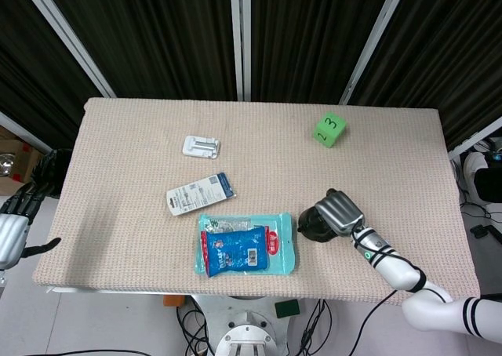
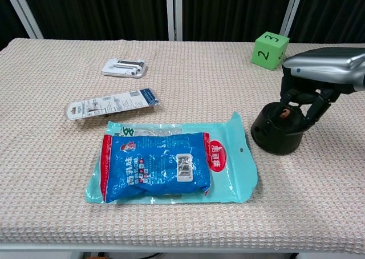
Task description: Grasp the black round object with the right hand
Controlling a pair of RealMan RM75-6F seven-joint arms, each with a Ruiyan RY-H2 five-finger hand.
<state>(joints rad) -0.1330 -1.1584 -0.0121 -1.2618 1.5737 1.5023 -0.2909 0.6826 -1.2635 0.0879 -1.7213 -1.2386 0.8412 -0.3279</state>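
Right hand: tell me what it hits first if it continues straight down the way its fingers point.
The right hand hangs over the black round object, fingers pointing down at its top. It would likely meet that object first; contact may already exist, since depth is unclear.

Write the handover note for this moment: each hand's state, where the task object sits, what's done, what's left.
Right hand: above the black round object, fingers reaching down around its top; whether they actually grip it can't be told.
Left hand: off the table's left edge, holding nothing, fingers apart.
Object: stands on the table, right of the blue snack bag.
Done: hand brought over the object.
Left: confirm a firm grasp.
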